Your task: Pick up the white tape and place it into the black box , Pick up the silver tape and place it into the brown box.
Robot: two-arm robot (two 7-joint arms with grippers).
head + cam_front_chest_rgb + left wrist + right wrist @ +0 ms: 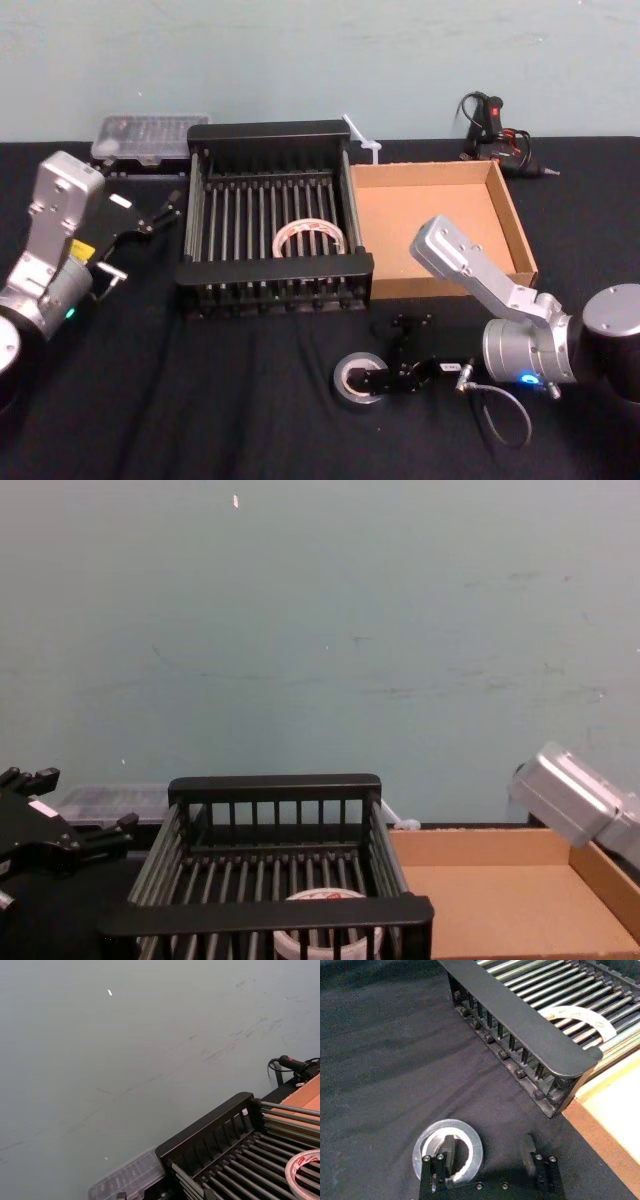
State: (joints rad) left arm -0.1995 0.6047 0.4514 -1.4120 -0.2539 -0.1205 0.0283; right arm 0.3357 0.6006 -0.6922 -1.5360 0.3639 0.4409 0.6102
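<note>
Near the bench's front edge, the silver tape [358, 379] lies flat, stiff and light. The right gripper [490, 1157] stands spread, one finger [448, 1152] inside the core, not yet closed across the wall. Beyond, the white tape [310, 238] rests in the black box [271, 135]; the brown box [512, 215] waits. The left gripper [150, 222] idles, fingers apart.

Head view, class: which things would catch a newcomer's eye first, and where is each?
The black box stands mid-table with the white tape lying on its slatted floor. Beside it on the right sits the brown box. In front, the right gripper is open over the silver tape, one finger in its core; the left gripper hangs left of the crate.
</note>
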